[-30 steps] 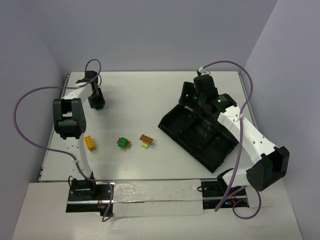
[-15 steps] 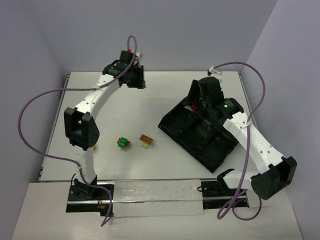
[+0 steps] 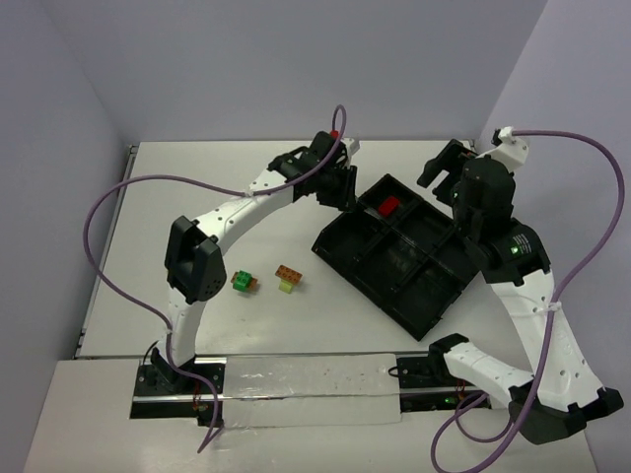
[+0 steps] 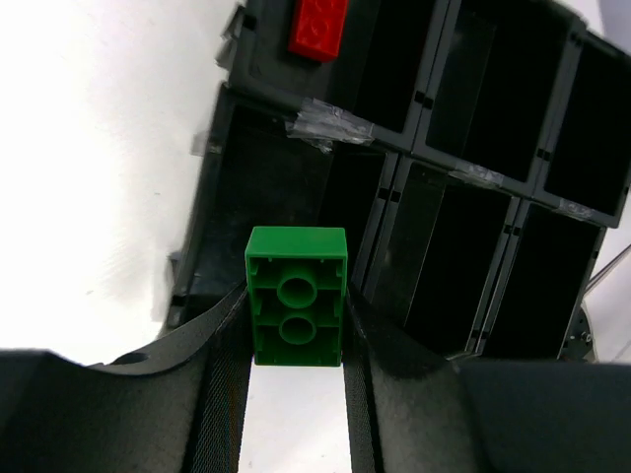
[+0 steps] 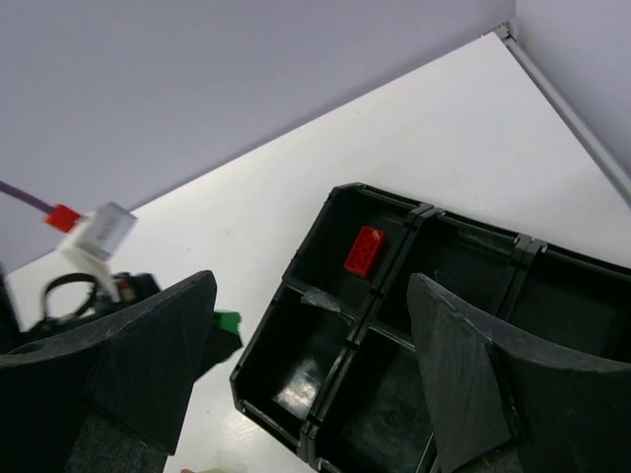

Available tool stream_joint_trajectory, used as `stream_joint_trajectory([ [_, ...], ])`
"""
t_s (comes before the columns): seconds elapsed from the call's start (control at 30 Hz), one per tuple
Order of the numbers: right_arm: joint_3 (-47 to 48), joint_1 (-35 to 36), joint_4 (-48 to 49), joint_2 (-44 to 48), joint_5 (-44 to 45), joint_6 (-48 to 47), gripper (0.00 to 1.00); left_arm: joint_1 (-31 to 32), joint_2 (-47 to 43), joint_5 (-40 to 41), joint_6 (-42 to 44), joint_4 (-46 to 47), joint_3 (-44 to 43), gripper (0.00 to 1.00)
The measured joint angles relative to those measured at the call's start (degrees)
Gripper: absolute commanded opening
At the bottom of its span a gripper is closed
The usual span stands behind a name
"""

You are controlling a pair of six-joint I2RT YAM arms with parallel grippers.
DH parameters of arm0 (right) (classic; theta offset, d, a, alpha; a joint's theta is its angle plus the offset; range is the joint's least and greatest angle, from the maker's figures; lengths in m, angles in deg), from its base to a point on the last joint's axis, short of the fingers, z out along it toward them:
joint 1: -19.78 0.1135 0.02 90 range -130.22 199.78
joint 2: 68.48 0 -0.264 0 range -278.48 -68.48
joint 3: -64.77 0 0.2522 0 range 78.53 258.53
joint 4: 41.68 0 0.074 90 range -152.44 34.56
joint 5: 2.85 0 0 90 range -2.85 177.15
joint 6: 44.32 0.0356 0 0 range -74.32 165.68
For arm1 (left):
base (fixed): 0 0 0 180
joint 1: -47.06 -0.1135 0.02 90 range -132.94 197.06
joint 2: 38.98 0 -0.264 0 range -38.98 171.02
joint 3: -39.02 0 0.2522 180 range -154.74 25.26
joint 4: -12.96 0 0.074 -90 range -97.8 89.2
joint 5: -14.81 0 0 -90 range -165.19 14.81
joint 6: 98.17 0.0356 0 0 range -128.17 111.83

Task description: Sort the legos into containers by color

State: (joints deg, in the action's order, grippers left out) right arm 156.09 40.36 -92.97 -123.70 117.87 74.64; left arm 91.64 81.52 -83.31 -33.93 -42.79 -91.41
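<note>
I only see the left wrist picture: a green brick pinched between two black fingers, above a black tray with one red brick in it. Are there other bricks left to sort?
Observer: Yes. The top view shows two small stacks on the table: a green-and-brown pair and a brown-on-pale-green pair.
Operator: What is the other arm doing?
Observer: The right gripper is open and empty.
Operator: Is it near my brick?
Observer: No. It is off the far right side of the tray; the left gripper with the green brick is at the far left side.
</note>
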Motion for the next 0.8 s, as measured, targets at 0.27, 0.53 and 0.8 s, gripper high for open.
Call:
stream_joint_trajectory([
  [0.27, 0.1, -0.1, -1.2, -0.1, -0.5, -0.6, 0.88, 2.5, 5.6, 0.5, -1.1, 2.3, -0.1, 0.21],
  [0.53, -0.8, -0.2, -1.3, 0.1, -1.4, -1.3, 0.91, 2.6, 6.5, 2.6, -1.2, 2.5, -0.1, 0.74],
  [0.8, -2.2, -0.2, -1.2, -0.1, -3.8, -1.7, 0.91, 2.5, 3.2, 8.5, -0.4, 0.2, 1.3, 0.74],
])
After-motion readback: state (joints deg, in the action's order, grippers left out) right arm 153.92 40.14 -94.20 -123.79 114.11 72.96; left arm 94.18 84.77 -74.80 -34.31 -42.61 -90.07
